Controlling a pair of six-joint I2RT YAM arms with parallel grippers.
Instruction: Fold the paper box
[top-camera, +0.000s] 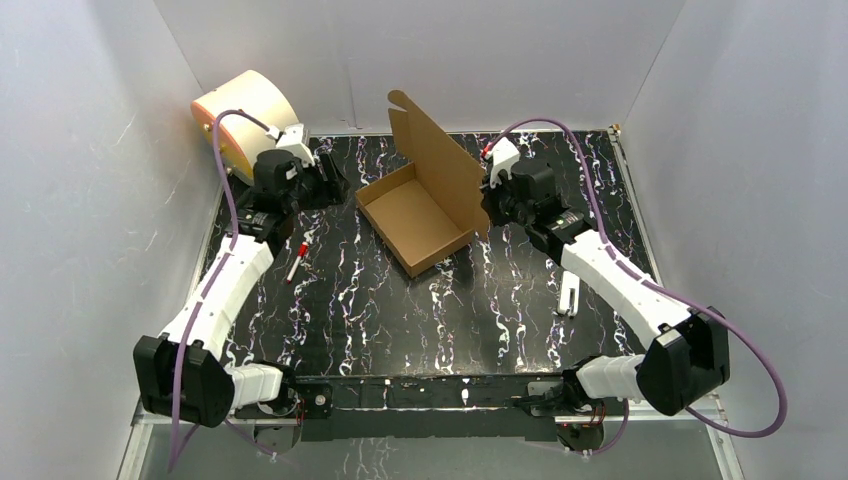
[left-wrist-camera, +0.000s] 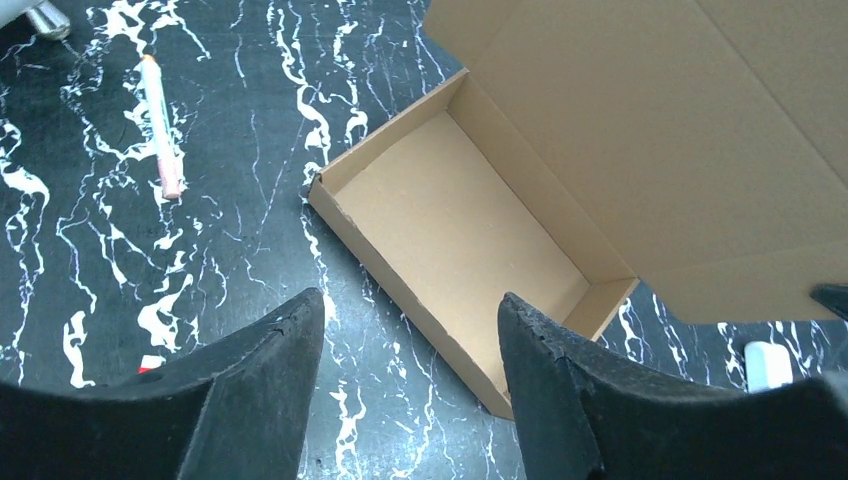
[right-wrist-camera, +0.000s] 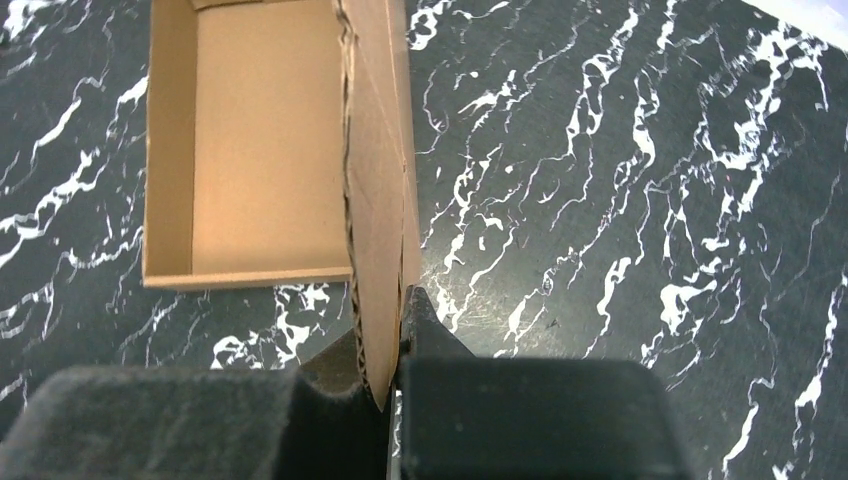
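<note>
The paper box is brown corrugated cardboard standing mid-table as a shallow open tray, its lid panel raised upright along the right side. My right gripper is shut on the lid's near corner; in the right wrist view the cardboard edge is pinched between its fingers, with the tray to the left. My left gripper hovers left of the box, open and holding nothing. Its wrist view looks down at the tray and lid, the gripper above the tray's near wall.
A cream drum with an orange face stands at the back left corner behind the left arm. A red and white pen lies on the black marbled table left of the box. A small white object lies right of centre. White walls enclose the table.
</note>
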